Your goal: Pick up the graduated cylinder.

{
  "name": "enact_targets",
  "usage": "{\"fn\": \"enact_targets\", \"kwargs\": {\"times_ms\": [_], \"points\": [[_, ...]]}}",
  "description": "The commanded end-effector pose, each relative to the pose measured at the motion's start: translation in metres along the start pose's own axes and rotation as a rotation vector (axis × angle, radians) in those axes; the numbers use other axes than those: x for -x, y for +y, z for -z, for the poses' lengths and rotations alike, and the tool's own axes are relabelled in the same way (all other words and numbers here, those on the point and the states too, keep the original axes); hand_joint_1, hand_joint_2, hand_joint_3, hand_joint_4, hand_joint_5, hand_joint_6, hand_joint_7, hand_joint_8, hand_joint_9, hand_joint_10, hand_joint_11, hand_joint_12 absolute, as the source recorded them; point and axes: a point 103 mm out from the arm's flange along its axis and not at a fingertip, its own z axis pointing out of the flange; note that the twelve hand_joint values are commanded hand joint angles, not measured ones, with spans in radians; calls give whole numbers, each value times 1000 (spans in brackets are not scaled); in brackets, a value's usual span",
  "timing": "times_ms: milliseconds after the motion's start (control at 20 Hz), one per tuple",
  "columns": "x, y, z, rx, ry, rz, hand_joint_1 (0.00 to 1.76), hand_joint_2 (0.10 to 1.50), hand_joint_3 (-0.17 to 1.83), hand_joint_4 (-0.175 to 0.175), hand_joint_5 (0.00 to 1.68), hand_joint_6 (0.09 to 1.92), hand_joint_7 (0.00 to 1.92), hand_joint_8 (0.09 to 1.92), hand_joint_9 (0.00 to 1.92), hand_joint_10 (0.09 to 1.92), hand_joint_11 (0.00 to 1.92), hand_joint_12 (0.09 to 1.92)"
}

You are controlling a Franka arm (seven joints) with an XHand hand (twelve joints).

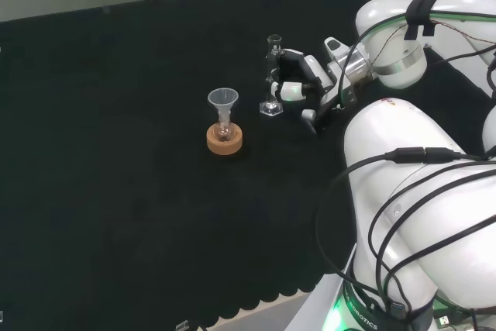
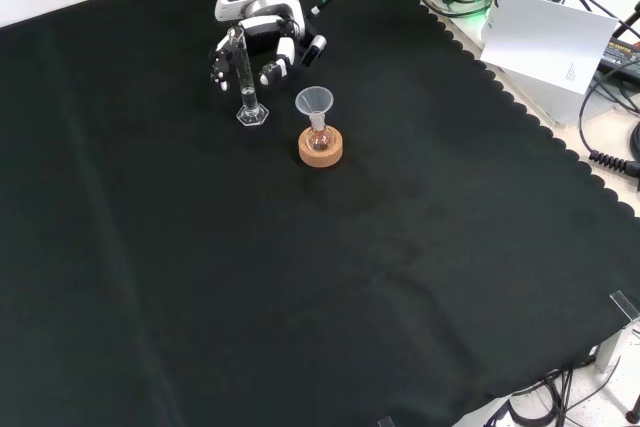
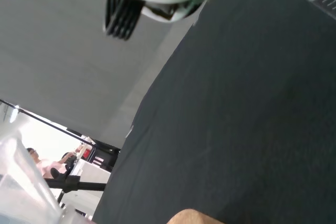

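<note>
A tall, thin, clear glass graduated cylinder is being seen standing upright on its flat clear foot on the surface, which is covered with black cloth. In the head view it is standing toward the far edge of the surface, a little right of the middle. In the front view the cylinder is standing near the top edge, toward the top left corner.

The black and white hand is being held right beside the cylinder. In the front view the hand is sitting just behind the glass, with its fingers curled forward on both sides of the tube. The fingers are looking partly closed around it. Whether they are really touching the glass cannot be told.

A small clear flask with a clear funnel in its neck is resting on a round brown cork ring, near the cylinder but apart from it.

The foot of the cylinder is still being seen down on the cloth, so the cylinder is not yet being lifted. The reach looks done. What is likely left is closing the fingers fully on the tube and lifting it straight up, without knocking the funnel.
</note>
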Motion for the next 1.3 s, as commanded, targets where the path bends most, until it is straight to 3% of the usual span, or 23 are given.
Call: {"fn": "enact_targets", "kwargs": {"times_ms": [50, 1300], "points": [[1, 3, -1, 10, -2, 3, 1082, 610, 780, -40, 577, 661, 569, 633, 778, 503, 489, 1251], [6, 5, -4, 15, 26, 7, 1099, 665, 721, -48, 641, 725, 590, 650, 842, 460, 614, 1164]]}}
